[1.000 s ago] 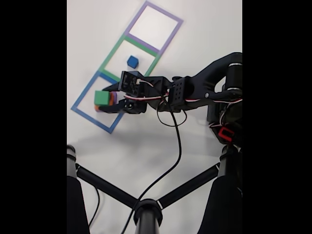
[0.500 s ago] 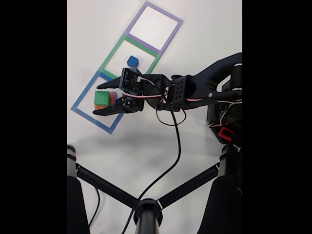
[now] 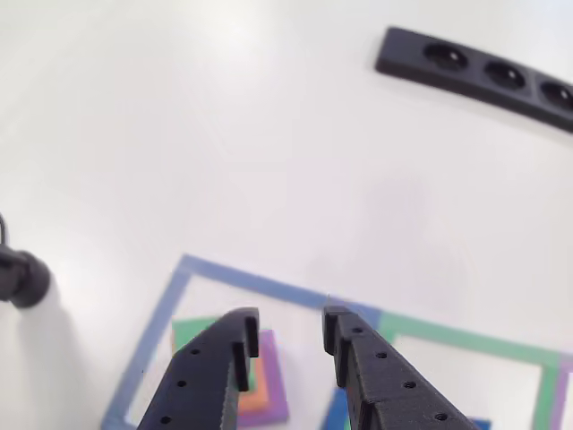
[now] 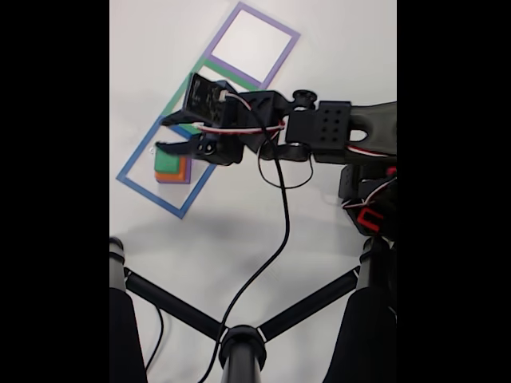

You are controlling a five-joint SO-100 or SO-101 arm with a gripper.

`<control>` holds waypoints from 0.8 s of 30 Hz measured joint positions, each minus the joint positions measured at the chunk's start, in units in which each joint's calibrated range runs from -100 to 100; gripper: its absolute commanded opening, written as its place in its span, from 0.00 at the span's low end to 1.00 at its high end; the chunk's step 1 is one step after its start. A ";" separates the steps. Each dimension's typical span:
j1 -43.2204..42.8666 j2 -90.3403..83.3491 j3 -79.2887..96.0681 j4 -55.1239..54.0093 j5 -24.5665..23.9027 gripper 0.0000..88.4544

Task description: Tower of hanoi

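Observation:
A stack of foam blocks sits inside the blue tape square: green block on top, salmon-orange block under it, flat purple block at the bottom. In the other view the same stack, green block, orange and purple, lies partly behind the left finger. My gripper hovers above the stack's far side, open with nothing between its fingers, and shows as gripper from close up. A blue sliver inside the green tape square looks like the blue cube; in the fixed view the arm hides it.
A black power strip lies at the far right of the white table and a black round object at the left. A purple tape square ends the row. Black stand legs and a cable cross the near side.
The gripper, which straddled the green block half a second ago, has risen and shifted toward the green tape square. The green block stays on the stack.

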 measured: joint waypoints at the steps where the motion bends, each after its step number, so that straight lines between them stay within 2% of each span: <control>1: 1.06 -1.86 -1.13 4.98 0.00 0.00; 6: 4.99 -4.90 -13.14 27.77 -1.18 0.00; 14: 8.76 -2.11 -44.73 60.51 -13.79 0.00; 19: 13.18 -1.35 -56.66 71.03 -19.51 0.00; 24: 19.32 -1.60 -57.96 77.05 -20.30 0.02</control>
